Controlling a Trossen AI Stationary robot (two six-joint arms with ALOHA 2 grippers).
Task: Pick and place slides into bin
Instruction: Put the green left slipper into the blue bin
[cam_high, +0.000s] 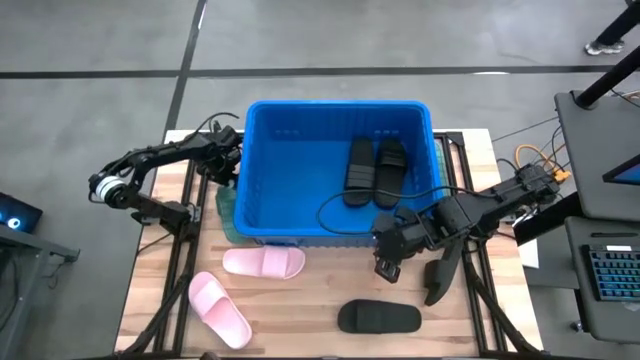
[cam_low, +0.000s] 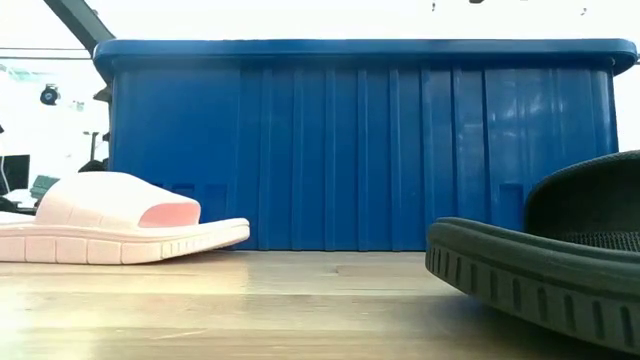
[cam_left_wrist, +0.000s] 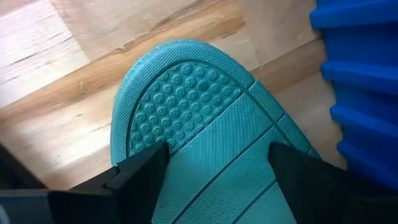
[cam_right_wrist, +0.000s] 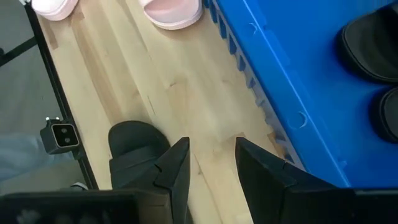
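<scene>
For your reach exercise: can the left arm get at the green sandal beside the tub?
Probably yes: the left tool sits open right over the green sandal, which lies on bare wood beside the tub.

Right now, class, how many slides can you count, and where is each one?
At least 7: two black slides inside the bin, two pink slides and one black slide on the table, one green slide on each side of the bin. More could be hidden.

Looks like a robotics lab or test bay. Grey concrete floor (cam_high: 90, 40) with dark seam lines, butcher-block wooden table (cam_high: 300, 300) on a black metal frame. At 3 o'clock a side desk (cam_high: 600, 130) with a keyboard (cam_high: 612, 272) and loose orange cables (cam_high: 540, 155). At 9 o'clock, a dark device with a lit indicator (cam_high: 12, 215).
</scene>
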